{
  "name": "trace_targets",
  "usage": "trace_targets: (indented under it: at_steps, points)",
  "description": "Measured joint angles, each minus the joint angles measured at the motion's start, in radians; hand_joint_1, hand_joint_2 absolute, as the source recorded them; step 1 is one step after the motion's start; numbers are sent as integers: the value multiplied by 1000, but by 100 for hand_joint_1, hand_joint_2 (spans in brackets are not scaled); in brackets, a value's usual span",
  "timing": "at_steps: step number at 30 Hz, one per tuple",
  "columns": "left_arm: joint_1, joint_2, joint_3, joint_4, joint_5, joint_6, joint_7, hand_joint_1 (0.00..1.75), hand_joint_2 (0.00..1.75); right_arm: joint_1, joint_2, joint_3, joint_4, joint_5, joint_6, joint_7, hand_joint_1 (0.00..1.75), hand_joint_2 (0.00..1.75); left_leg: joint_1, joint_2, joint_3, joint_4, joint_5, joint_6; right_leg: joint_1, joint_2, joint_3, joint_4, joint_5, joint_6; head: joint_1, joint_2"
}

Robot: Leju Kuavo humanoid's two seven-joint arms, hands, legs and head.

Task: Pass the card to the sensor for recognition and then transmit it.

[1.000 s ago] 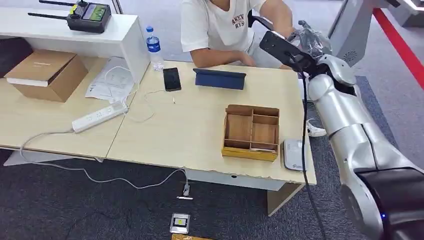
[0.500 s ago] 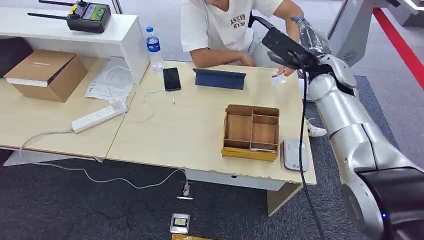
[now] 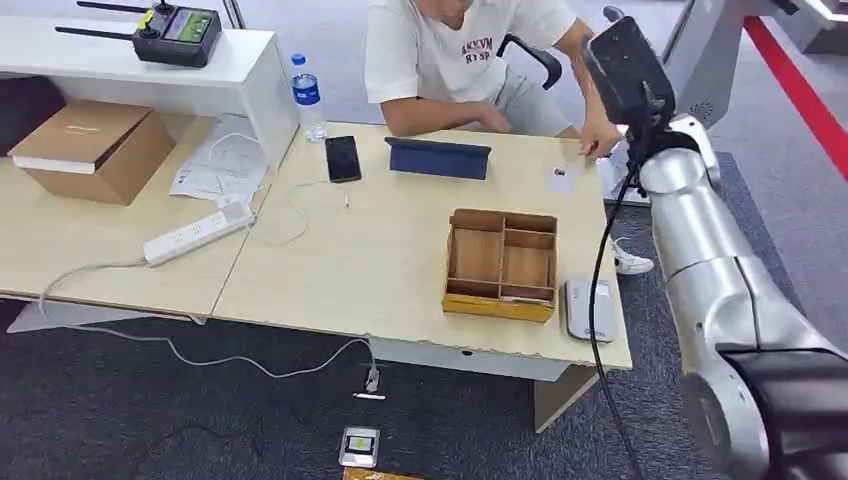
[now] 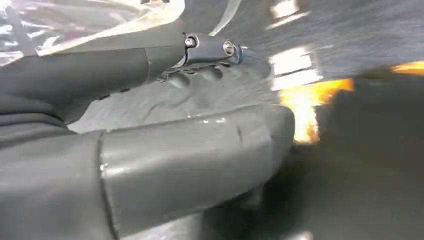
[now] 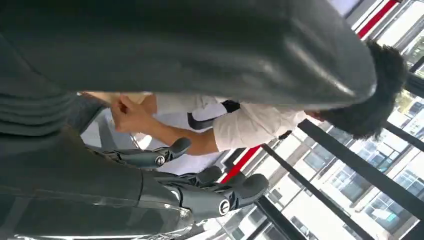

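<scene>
- Card (image 3: 561,179) lies on the surface (image 3: 380,250) by the person's hand (image 3: 598,140), not held.
- Right robot hand (image 5: 200,180) raised, fingers spread, empty; left robot hand (image 4: 150,150): can't tell.
- Handover looks done; next: retract the arm.

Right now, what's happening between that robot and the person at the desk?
The robot's right hand is raised near the seated person, fingers apart and holding nothing. A small white card lies on the table by the person's hand. The grey sensor sits at the table's near edge, beside the wooden tray.
</scene>
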Motion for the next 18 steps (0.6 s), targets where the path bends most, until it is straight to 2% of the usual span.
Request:
trace_targets:
  at_steps: [4,7,10,11,18]
  points:
    - [36,13,93,5,152,47,64,0,0,55,-69,-21,-65,-68,2,42,0,0,0,0,0,0,0,0,0,0,1,-1,0,0,1,0]
    - [57,4,166,8,240,50,124,0,0,109,-122,-31,-130,-108,14,75,0,0,-1,1,-1,0,-1,1,-2,0,1,-3,0,1,1,0]
    - [59,-4,249,11,332,32,156,0,0,150,-161,-32,-186,-113,16,95,0,0,-2,3,-1,0,-1,2,-2,2,1,-3,1,1,1,0]
    - [59,-5,276,12,352,18,159,0,0,161,-172,-32,-205,-113,13,98,0,175,-2,3,0,0,-1,2,-2,3,1,-3,1,1,1,0]
    - [64,-5,428,18,425,-127,176,0,0,267,-235,-25,-324,-66,8,87,0,175,-1,3,0,0,-2,1,-1,3,1,-3,1,1,0,0]
